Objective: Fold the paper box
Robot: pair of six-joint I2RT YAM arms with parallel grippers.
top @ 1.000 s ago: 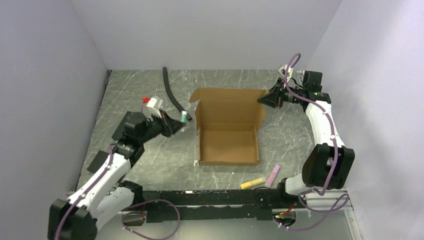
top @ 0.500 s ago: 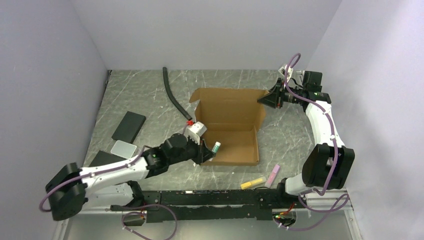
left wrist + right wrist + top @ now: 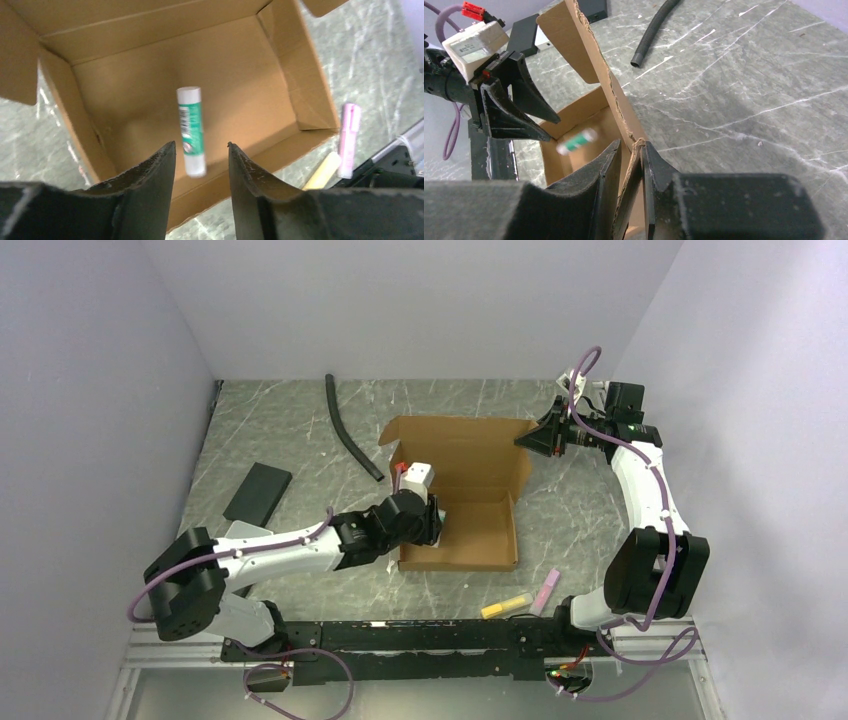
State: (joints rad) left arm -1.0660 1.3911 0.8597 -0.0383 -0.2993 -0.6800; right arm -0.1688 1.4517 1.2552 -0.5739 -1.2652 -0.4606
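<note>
The left gripper (image 3: 200, 146) is held wide apart and empty above the near left part of the plain brown corrugated cardboard paper box (image 3: 470, 535). It is pointed down into the tray. Below its parted fingers, and apart from them, a white and green cylindrical glue stick (image 3: 190, 131) is seen inside the tray. The stick is blurred, so it cannot be told whether it is resting on the floor of the box. The right gripper (image 3: 631, 147) is closed narrowly on the far right corner of the box, where the raw cardboard edge of the raised lid panel is pinched between its two fingers. The box is placed at the middle of the grey marbled table (image 3: 290, 430), with its opening upward. Its shallow tray is judged to be formed, since the four walls are standing and the corners are squared. The lid at the far side is open, and its small side flaps are untucked. The closing of the lid over the tray and the tucking of its flaps are judged to be left. A pink marker (image 3: 547, 590) and a yellow marker (image 3: 506, 605) are lying just near of the box on the right. A black ribbed hose (image 3: 345, 430) is lying to its far left.
</note>
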